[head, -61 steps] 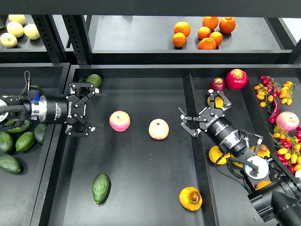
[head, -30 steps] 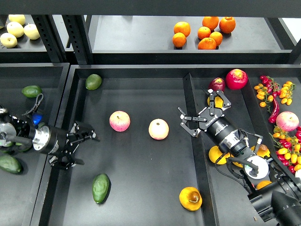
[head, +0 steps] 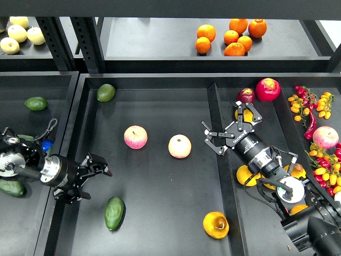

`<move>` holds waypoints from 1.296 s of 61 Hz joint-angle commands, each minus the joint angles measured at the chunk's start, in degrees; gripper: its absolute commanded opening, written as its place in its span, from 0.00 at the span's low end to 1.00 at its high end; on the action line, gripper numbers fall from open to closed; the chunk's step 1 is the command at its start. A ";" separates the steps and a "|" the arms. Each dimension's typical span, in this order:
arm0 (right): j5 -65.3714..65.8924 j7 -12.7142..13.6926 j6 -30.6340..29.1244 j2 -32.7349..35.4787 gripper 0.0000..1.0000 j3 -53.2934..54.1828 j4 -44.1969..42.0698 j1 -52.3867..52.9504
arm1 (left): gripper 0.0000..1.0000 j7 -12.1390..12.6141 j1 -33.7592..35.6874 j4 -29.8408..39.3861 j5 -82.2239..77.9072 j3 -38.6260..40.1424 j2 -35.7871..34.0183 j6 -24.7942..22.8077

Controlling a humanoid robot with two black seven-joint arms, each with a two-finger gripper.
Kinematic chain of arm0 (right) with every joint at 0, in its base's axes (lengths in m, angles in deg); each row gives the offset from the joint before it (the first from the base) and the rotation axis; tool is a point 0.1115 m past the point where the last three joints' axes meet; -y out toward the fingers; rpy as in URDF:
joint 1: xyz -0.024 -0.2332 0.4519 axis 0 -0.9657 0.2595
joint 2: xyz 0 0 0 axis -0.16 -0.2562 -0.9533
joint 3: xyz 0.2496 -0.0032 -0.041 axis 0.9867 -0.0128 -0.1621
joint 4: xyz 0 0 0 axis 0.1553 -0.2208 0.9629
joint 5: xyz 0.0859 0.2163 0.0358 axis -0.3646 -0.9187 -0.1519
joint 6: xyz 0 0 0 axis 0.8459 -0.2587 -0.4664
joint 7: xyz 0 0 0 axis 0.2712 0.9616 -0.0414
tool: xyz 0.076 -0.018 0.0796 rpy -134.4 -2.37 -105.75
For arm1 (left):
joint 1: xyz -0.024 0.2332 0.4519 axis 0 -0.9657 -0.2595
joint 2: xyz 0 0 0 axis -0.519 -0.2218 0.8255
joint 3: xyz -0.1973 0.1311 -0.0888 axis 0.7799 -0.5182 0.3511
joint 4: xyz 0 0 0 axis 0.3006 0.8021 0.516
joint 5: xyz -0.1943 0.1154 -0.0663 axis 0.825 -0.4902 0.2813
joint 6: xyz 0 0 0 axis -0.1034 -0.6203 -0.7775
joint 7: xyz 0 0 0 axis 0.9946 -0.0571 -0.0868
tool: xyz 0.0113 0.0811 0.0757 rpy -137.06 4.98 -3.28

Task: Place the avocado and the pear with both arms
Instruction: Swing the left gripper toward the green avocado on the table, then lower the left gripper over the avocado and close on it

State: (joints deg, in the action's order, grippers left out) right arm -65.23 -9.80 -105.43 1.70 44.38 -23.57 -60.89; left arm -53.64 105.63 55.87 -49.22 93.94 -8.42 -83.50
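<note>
On the far left, dark avocados (head: 10, 187) lie in the side bin, one more (head: 35, 103) near its back. The left gripper (head: 95, 179) sits low over the left edge of the main tray (head: 160, 234), fingers spread open and holding nothing. The avocado (head: 114, 212) lies on the tray floor just to the right and in front of it, apart from the fingers. A rounder, lighter avocado (head: 105, 92) rests at the tray's back left corner. Two pink-and-yellow apples (head: 136, 137) sit side by side mid-tray. The pear (head: 216, 224) lies near the tray's front right, by the divider. The right gripper (head: 230, 128) hovers over the divider with its fingers wide apart, empty. Behind it sit red fruits (head: 267, 89); oranges (head: 230, 36) rest on the back shelf, and peppers and small tomatoes (head: 309, 109) fill the right bin.
</note>
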 commanded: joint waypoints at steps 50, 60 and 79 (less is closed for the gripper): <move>0.00 0.00 0.00 0.00 0.99 0.00 0.42 -1.45 | 0.97 0.00 -2.59 -4.11 -11.39 0.26 6.92 0.00; 0.00 -0.09 0.00 0.00 0.99 0.00 0.42 -1.62 | 0.97 0.00 -3.65 -5.25 -11.91 0.18 8.50 0.00; 0.00 0.00 0.00 0.00 0.99 0.00 0.42 -1.62 | 0.97 0.00 -3.91 -6.57 -13.06 0.18 10.87 0.00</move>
State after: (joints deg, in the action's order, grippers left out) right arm -65.23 -9.84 -105.43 1.70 44.38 -23.14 -62.51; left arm -53.63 101.76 49.77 -62.17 94.18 1.57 -83.49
